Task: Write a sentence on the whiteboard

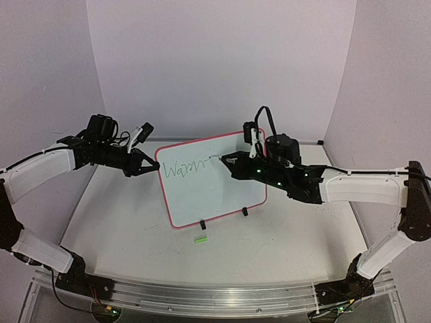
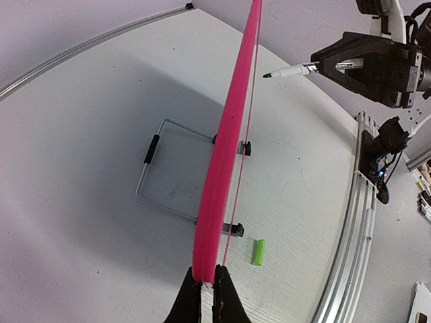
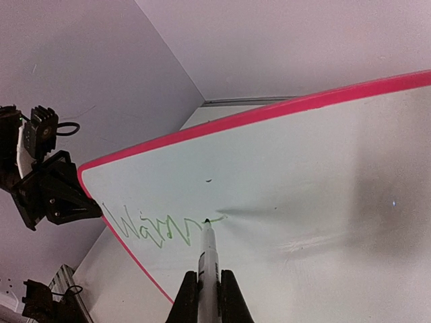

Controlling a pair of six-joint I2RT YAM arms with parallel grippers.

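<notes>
My right end effector (image 3: 207, 277) pinches the marker (image 3: 207, 252), tip at the whiteboard (image 3: 316, 168) just ahead, where the sentence (image 3: 151, 229) stops at "Warm" and must grow rightward; my left end effector (image 2: 207, 282) grips its edge.

On the whiteboard (image 1: 215, 192), the left gripper (image 1: 156, 166) blocks the left edge, and the right gripper (image 1: 225, 159) with its marker (image 3: 207, 256) crowds the upper face. Behind the whiteboard a wire stand (image 2: 151, 176) sprawls; in front, only a green cap (image 1: 200, 239) interrupts the passable table (image 1: 135, 229).

Left tool (image 1: 155, 167) on whiteboard (image 1: 222, 192) edge
</notes>
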